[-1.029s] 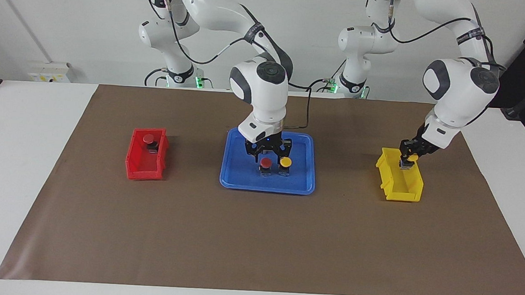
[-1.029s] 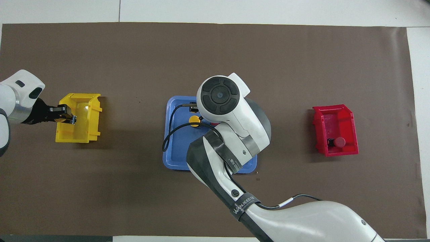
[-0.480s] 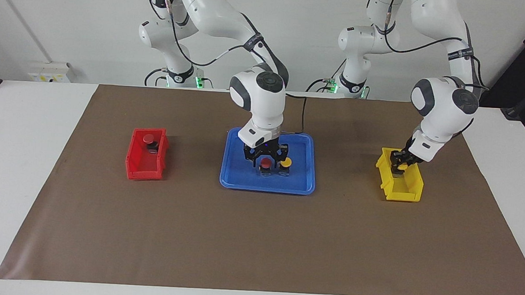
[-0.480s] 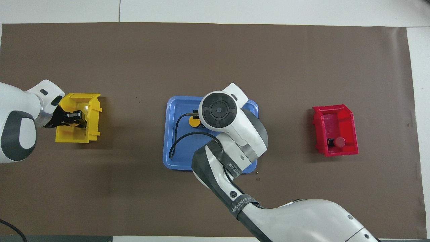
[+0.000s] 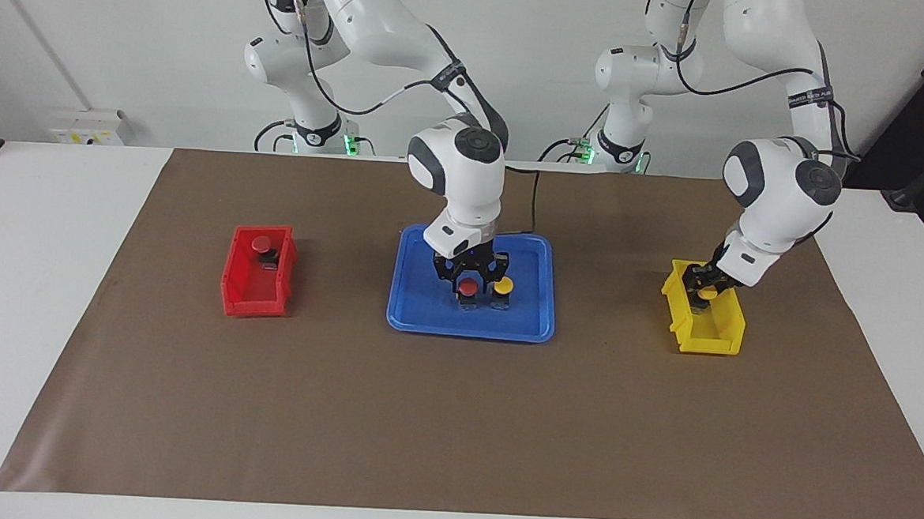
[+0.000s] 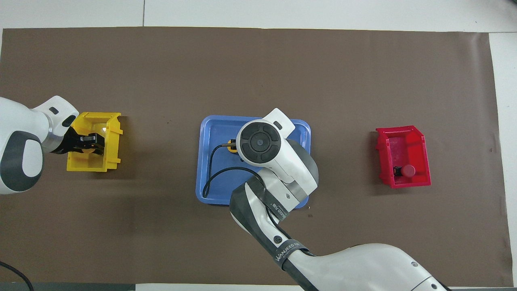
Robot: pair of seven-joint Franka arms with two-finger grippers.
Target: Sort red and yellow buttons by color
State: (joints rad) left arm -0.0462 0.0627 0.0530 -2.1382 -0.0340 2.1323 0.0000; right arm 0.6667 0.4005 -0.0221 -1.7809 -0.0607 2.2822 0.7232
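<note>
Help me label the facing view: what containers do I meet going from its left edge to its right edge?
red bin → blue tray → yellow bin

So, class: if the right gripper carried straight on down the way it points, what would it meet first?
Most likely the red button on the blue tray: the right gripper points down over it. Whether they already touch is unclear.
</note>
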